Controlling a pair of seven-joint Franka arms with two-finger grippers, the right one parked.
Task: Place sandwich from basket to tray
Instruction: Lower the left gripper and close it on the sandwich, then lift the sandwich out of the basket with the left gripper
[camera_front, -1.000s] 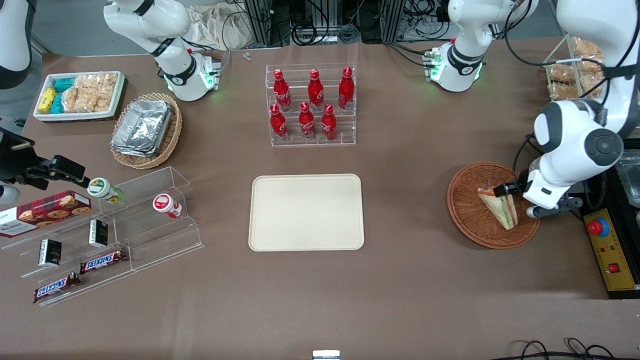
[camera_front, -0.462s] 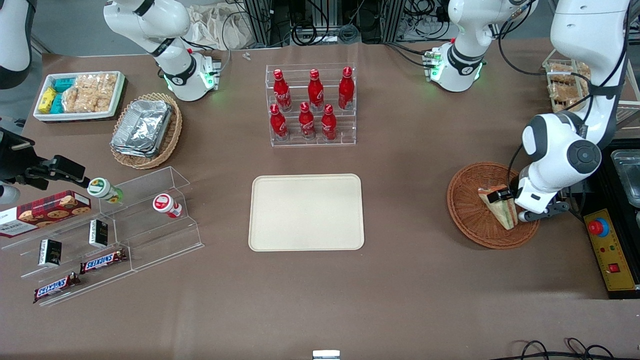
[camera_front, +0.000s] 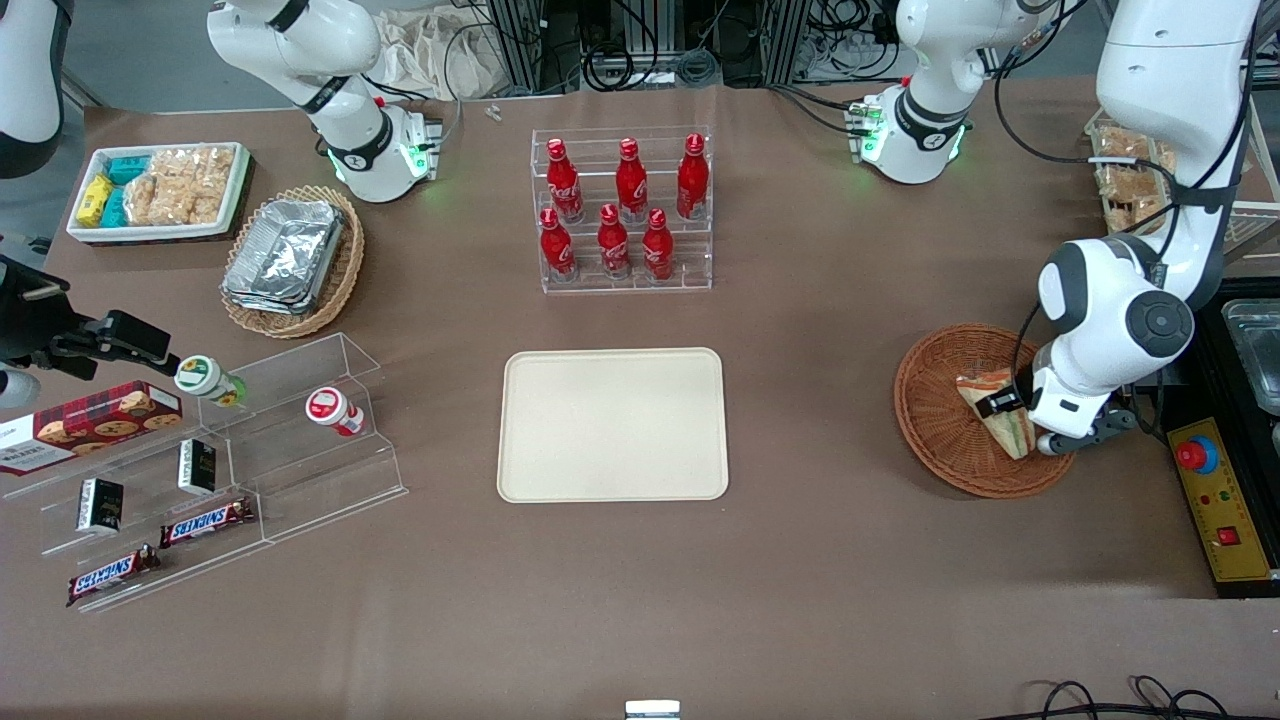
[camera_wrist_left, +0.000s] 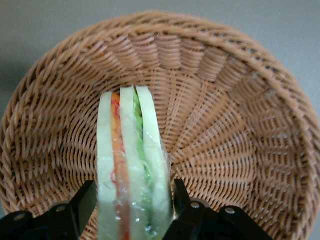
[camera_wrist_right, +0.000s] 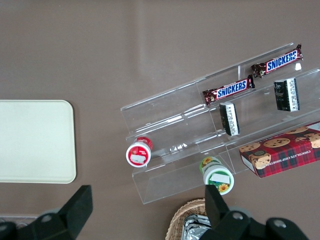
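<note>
Sandwich (camera_front: 993, 410) lies in the basket (camera_front: 935, 440), right of centre in the front frame, at the working arm's end of the table. It stands on its long edge; the stripes show as pale bread, orange-red, pale, green, pale. Clear wrap covers it.

Gripper (camera_front: 1008, 415) is down in the basket with the sandwich between its fingers (camera_wrist_left: 84, 202). One black finger stands at each bread face. Jaws are spread to about the sandwich's width; close contact at both faces, but I cannot tell whether they are pressing. Sandwich appears to rest on the wicker weave.

Basket is round, reddish-brown, and sits flat on the brown table (camera_front: 820, 560).

Tray (camera_front: 612, 424) is at the centre of the front frame, cream, flat on the table, well apart from the basket. Six red bottles (camera_front: 620, 205) in a clear rack stand in the upper middle of the frame, farther from the front camera than the tray.
</note>
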